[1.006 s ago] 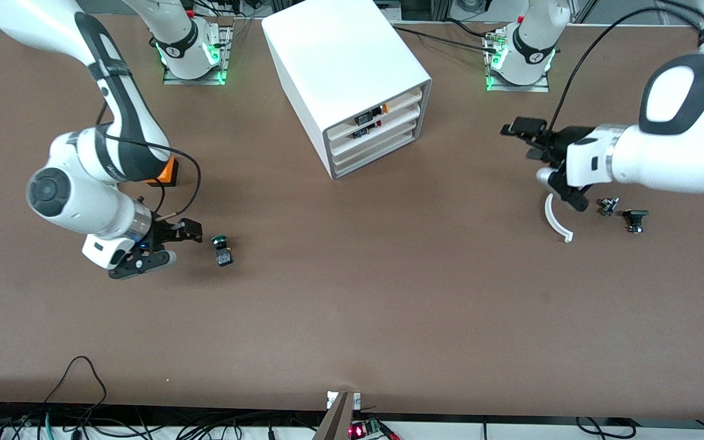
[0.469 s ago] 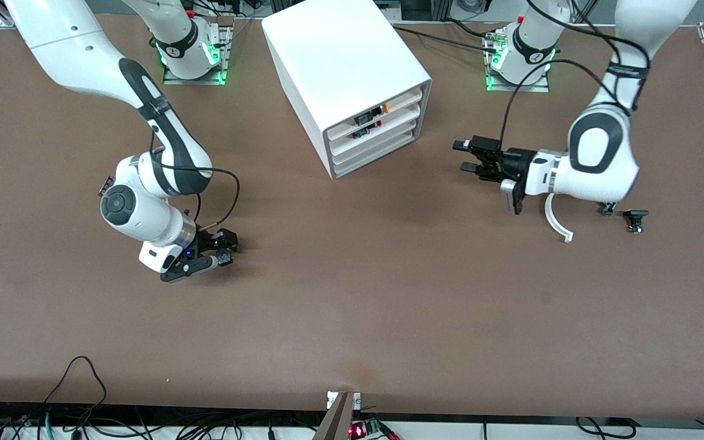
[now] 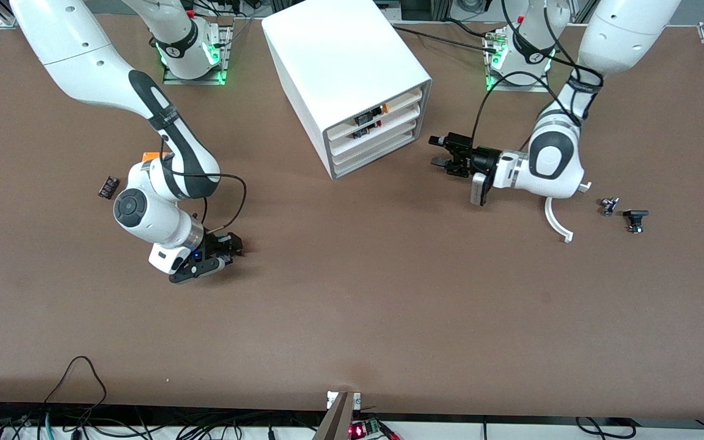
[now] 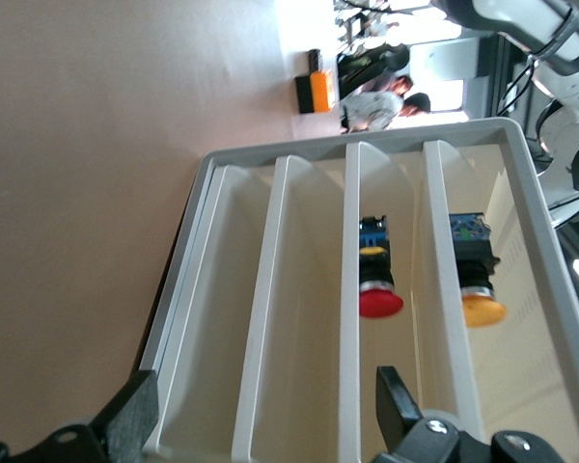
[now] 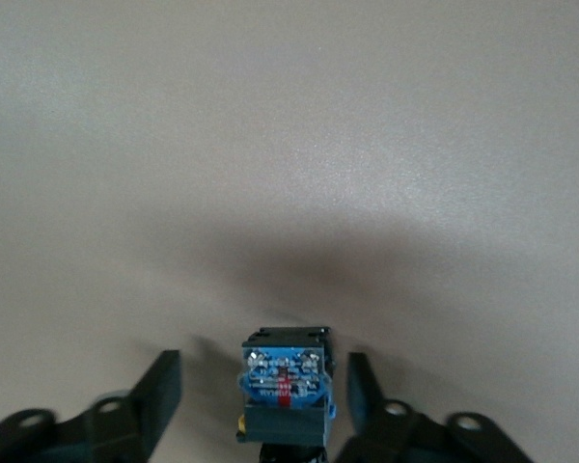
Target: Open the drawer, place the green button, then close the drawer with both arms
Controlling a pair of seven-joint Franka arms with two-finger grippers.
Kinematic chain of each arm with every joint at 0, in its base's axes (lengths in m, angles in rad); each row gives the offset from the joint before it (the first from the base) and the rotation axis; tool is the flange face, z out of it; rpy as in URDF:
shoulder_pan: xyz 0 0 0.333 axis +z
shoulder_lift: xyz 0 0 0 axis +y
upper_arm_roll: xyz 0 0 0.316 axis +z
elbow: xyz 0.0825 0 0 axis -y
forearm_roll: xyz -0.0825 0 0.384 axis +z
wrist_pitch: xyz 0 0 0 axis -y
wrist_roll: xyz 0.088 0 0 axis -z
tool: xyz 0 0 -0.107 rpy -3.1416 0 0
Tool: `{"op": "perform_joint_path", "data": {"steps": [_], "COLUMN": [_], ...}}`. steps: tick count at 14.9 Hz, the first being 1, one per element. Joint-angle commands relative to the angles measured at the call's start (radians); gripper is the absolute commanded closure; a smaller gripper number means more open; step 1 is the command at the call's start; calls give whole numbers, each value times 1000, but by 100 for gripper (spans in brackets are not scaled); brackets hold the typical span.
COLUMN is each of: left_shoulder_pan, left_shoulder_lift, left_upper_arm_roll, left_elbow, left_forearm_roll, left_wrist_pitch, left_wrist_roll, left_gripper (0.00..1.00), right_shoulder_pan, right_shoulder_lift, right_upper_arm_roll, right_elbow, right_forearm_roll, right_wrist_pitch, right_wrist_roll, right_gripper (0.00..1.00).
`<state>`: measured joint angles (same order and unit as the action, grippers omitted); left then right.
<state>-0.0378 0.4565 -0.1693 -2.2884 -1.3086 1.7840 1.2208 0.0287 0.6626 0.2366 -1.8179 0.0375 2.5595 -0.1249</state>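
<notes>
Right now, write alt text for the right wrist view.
The right gripper hangs just above the brown table, its black fingers open on either side of a small boxy push button with a blue-grey end. The fingers do not touch it.

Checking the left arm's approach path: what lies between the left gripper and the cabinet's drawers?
Only bare table lies between the open left gripper and the drawer fronts, as the front view shows.
</notes>
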Motion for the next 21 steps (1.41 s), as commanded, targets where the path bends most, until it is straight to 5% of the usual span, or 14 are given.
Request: {"op": "perform_joint_path", "data": {"steps": [1,3,5,10,13,16,21], "left_shoulder_pan": [-10,-20,-27,-30,-31,-30,-19], "left_shoulder_lift": [34,45,67,126,143,148,149], "left_upper_arm_roll": [-45,-52,-73,-113,-140,-144,-112], "left_elbow": [-23,-29,-45,-45,-45,-45,6], "left_forearm_roll": [-72,-75,-107,-127,-164,-170,-164], "left_wrist_pitch": [44,46,44,43,43,43,46], "left_wrist_roll": [89,92,107,152,152,155,129], "left_gripper": [24,41,41,40,45,98,100], "right_shoulder_pan": [-4,-4,-4,-4,-6,-4,-3], "right_shoulder_lift": [-6,-8,-12,-44,-43,-32,-26], "right_upper_arm_roll": [4,4,4,4,1,1,1], "right_elbow": [-17,-17,-17,9,150,291,471], "right_forearm_roll": [12,10,12,13,10,2,-8], "right_wrist_pitch": [11,11,10,-13,-262,-480,-735], "right_wrist_roll": [-24,-24,-29,-13,59,181,454], "right_gripper": [52,77,98,100,100,100,100]}}
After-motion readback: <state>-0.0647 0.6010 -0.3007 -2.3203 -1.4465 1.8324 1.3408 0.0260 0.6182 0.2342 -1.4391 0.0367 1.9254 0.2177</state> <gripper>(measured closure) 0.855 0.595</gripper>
